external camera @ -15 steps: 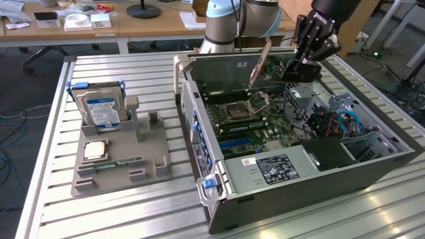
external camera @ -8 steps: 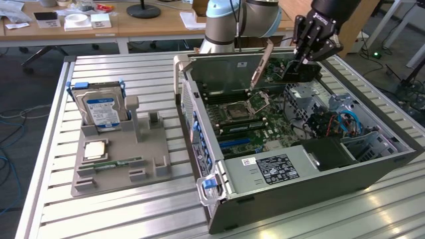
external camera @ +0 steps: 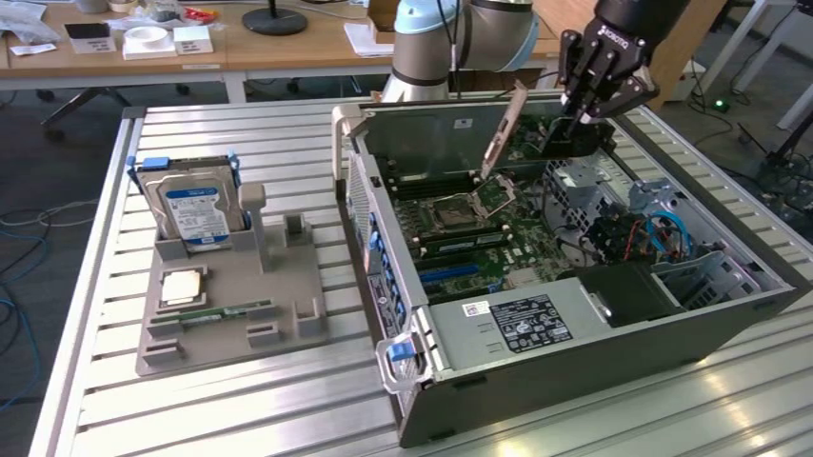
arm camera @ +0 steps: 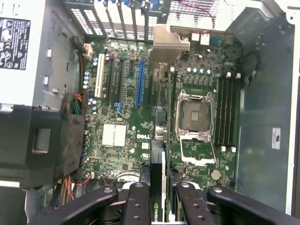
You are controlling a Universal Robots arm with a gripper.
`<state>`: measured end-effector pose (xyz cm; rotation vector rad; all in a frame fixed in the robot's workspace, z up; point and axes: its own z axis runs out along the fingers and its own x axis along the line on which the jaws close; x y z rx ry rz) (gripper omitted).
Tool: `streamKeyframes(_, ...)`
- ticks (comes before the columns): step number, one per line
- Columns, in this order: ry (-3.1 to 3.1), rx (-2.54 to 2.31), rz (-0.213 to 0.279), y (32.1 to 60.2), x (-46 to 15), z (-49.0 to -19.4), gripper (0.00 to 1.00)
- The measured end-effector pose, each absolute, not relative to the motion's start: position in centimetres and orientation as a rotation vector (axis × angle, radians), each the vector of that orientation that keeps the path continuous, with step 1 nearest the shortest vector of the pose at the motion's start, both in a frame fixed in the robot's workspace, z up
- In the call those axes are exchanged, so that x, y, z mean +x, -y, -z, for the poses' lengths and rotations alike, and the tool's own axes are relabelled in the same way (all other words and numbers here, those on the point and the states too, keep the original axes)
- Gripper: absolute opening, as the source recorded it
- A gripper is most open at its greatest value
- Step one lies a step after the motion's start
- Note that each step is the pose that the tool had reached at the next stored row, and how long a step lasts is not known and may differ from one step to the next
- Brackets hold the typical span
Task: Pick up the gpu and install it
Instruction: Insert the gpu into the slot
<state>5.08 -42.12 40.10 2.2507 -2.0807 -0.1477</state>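
Note:
The gpu (external camera: 563, 141) hangs above the open computer case (external camera: 534, 371), held on edge, its silver end bracket (external camera: 504, 133) slanting down toward the motherboard (external camera: 477, 233). My gripper (external camera: 580, 116) is shut on the card's black body. In the wrist view the gpu (arm camera: 158, 157) runs edge-on away from my gripper (arm camera: 160, 186), its bracket (arm camera: 169, 43) at the far end. It hovers over the board just beside the long blue slot (arm camera: 139, 84) and the bare CPU socket (arm camera: 193, 117), touching neither.
A grey fixture (external camera: 235, 305) at the exterior view's left holds a hard drive (external camera: 190, 211), a RAM stick (external camera: 209, 312) and a CPU chip (external camera: 185, 284). The case walls, the power supply (external camera: 527, 319) and the drive cage with cables (external camera: 635, 228) hem in the motherboard.

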Motion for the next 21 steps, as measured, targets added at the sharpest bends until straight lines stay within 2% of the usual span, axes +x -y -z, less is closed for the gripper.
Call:
streamKeyframes(8,2.047,2.282,0.143,42.09,5.05,-40.04,0.26)
streamKeyframes(16,2.081,2.321,0.058,42.03,4.66,-39.7,0.26)
streamKeyframes(21,2.084,2.326,0.046,42.01,4.64,-39.59,0.26)
